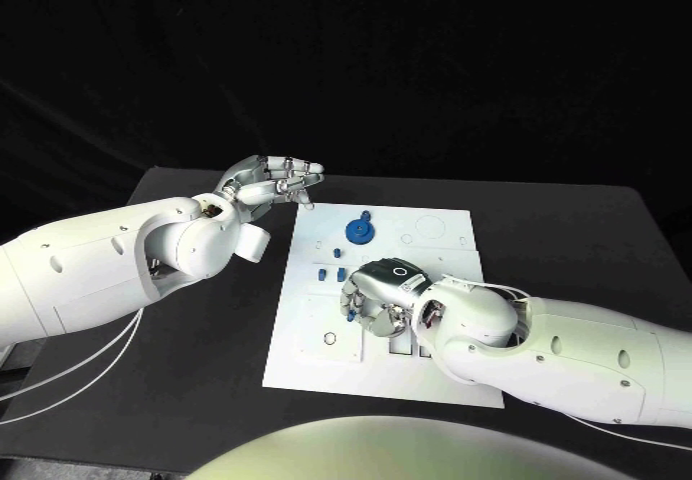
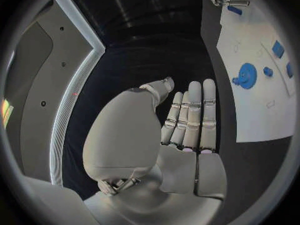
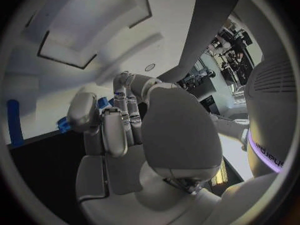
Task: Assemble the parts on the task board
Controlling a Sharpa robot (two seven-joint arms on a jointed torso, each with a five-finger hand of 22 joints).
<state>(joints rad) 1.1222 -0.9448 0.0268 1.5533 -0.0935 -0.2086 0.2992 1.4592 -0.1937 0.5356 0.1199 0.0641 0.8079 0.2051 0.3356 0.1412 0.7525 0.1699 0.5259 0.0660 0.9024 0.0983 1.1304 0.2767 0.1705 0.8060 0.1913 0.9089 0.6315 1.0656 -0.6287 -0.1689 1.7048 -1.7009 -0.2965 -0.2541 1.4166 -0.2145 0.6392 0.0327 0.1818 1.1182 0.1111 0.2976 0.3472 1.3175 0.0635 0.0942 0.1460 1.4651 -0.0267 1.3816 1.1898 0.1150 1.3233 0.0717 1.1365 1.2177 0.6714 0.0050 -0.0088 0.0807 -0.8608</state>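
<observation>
White board plate (image 1: 440, 375) is lying in the middle of my head view, running from centre down toward the lower middle of the black table (image 1: 606, 240). I'm watching a blue gear-like part (image 1: 359, 231) sitting near the board's upper left, and a few small blue pieces (image 1: 330, 273) lying just below it. My right hand (image 1: 378, 296) is hovering low over the board's centre, fingers curling downward; a blue piece (image 3: 103, 102) is showing by the fingertips in the right wrist view, but I cannot tell whether the hand is gripping it or only touching the board. My left hand (image 1: 270, 180) is hanging off the board's upper left corner, over bare table; in its wrist view the fingers (image 2: 192, 116) are lying straight and side by side, carrying nothing. I'm judging the risk as this: the right hand is hiding the slots beneath it, so a misaligned press could jam a piece or nudge its loose neighbours, and with nothing bracing the board, it could slide.
</observation>
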